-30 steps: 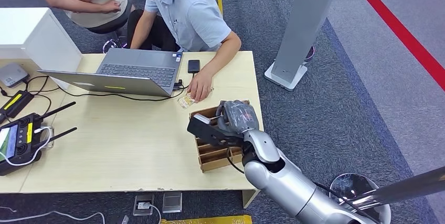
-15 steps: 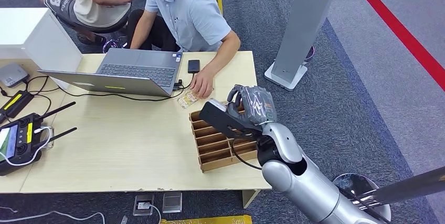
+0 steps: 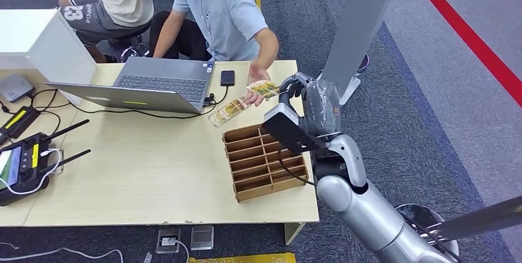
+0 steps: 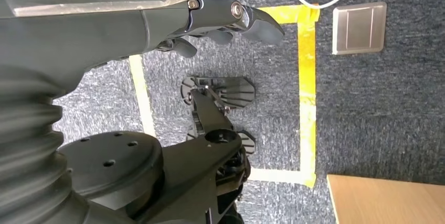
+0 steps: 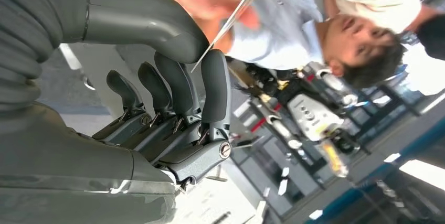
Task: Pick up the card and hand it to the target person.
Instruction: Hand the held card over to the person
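— Head view, upper middle of the frame: the right hand pinches the card by one end; the card's long axis runs leftward from the fingers toward the person's hand, which touches its far end.

— What does it look like?

— Thin, flat, yellowish with a printed pattern; edge-on in the right wrist view, clamped between thumb and fingers.

— And the left hand?

— Hanging over the floor, fingers extended, holding nothing; the right is plainly nearer. More cards lie on the worktop beside the wooden tray; I'd judge release comes next.
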{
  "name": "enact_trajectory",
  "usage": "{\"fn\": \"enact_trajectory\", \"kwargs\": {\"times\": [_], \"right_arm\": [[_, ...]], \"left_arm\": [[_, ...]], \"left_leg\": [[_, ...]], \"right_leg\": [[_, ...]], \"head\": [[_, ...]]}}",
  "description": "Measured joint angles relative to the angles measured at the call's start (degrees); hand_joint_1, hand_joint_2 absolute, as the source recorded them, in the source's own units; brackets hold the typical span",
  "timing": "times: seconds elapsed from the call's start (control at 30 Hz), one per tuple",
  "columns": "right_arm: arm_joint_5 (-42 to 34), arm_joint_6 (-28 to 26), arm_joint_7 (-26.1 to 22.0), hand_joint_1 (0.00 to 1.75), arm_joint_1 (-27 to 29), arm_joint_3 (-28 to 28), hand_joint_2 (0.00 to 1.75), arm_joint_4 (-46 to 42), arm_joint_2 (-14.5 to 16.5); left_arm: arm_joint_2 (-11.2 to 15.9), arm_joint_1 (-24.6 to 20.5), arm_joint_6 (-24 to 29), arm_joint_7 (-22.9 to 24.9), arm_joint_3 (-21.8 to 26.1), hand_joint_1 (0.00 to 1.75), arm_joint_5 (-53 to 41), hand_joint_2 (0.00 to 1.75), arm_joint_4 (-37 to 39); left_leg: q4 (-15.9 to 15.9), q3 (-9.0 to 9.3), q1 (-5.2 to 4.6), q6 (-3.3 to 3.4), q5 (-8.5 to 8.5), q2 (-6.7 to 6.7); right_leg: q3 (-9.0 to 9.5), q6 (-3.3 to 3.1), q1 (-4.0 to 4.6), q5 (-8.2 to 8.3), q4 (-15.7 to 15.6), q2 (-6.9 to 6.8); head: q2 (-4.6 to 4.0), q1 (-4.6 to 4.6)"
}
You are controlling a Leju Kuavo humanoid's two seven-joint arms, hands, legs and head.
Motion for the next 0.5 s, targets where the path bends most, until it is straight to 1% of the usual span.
{"fn": "enact_trajectory", "kwargs": {"times": [0.07, 0.13, 0.4, 0.5], "right_arm": [[-0.5, -2.3, -2.0, 1.5, -0.3, -0.7, 1.75, 3.0, 0.4], [-0.2, -3.5, -2.7, 1.5, -0.6, -1.2, 1.75, 5.9, 0.8], [0.4, -3.9, -2.7, 1.5, -1.7, -2.1, 1.75, 13.6, 2.3], [0.4, -3.8, -2.7, 0.38, -1.8, -2.1, 1.75, 14.7, 2.6]], "left_arm": [[-0.1, -0.1, 0.1, 0.0, 0.0, 0.0, 0.0, 1.75, 0.0], [-0.1, -0.2, 0.1, 0.0, 0.0, 0.0, 0.0, 1.75, 0.0], [-0.1, -0.2, 0.2, 0.0, 0.0, 0.0, 0.0, 1.75, 0.0], [-0.1, -0.2, -0.1, -0.4, 0.0, 0.0, -0.2, 0.44, 0.0]], "left_leg": [[0.0, -0.01, 0.0, 0.0, 0.0, -0.01], [0.0, -0.01, 0.0, 0.0, 0.0, -0.01], [0.0, -0.03, 0.0, 0.0, 0.0, -0.01], [0.0, -0.03, 0.0, 0.0, 0.0, -0.01]], "right_leg": [[0.0, 0.0, 0.0, 0.0, 0.0, 0.0], [-0.01, 0.0, 0.0, 0.01, 0.0, 0.01], [-0.04, 0.0, 0.0, 0.0, 0.0, 0.0], [-0.04, 0.0, 0.0, 0.0, 0.0, 0.01]], "head": [[0.0, 0.04], [0.0, 0.03], [0.0, -0.06], [0.0, -0.03]]}}
